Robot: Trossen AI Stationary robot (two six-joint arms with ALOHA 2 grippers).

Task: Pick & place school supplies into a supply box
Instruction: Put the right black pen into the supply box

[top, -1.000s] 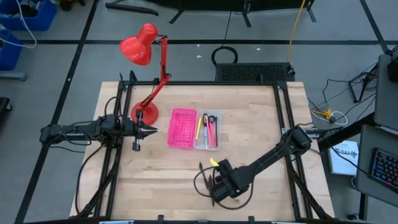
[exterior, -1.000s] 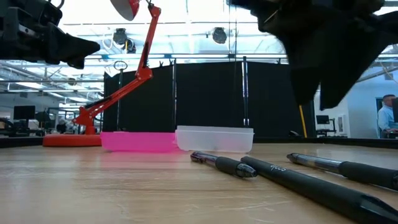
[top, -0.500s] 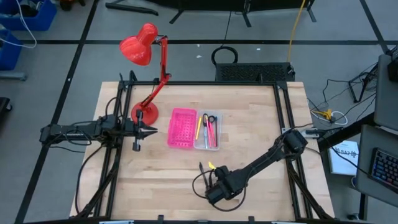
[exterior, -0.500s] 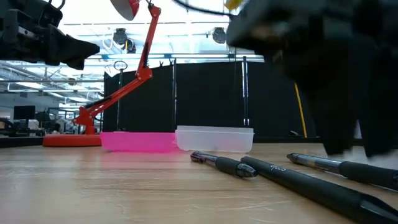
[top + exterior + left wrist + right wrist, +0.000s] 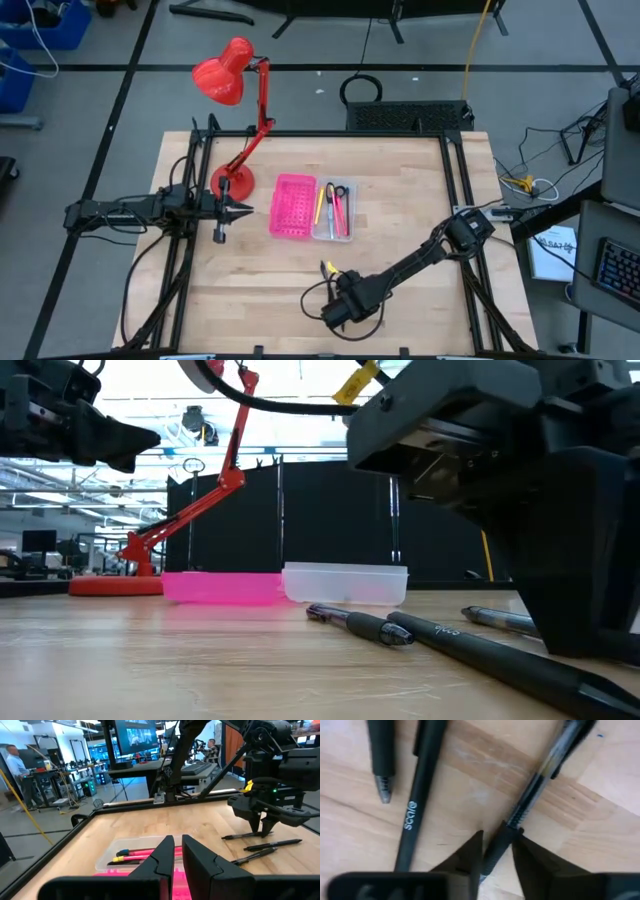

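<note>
The clear supply box (image 5: 333, 211) lies mid-table and holds scissors, a yellow pencil and pink pens. Three black pens lie loose on the wood near the table's near edge (image 5: 480, 650); they also show in the left wrist view (image 5: 272, 843). My right gripper (image 5: 335, 312) is low over them, pointing down and open. Its fingers (image 5: 470, 852) stand on either side of the black grip of a clear-barrelled pen (image 5: 540, 775), close to it. Two other black pens (image 5: 420, 795) lie beside it. My left gripper (image 5: 240, 210) waits shut at the table's left, above the wood.
A bright pink perforated tray (image 5: 292, 206) lies right beside the supply box on its left. A red desk lamp (image 5: 235, 130) stands at the far left, its base near my left gripper. Bare wood lies between the trays and the pens. People show in the room behind.
My right gripper has gone toward the table's near edge and down to the loose pens, so that its fingers now reach the table around one pen. The pens have stayed where they were.
</note>
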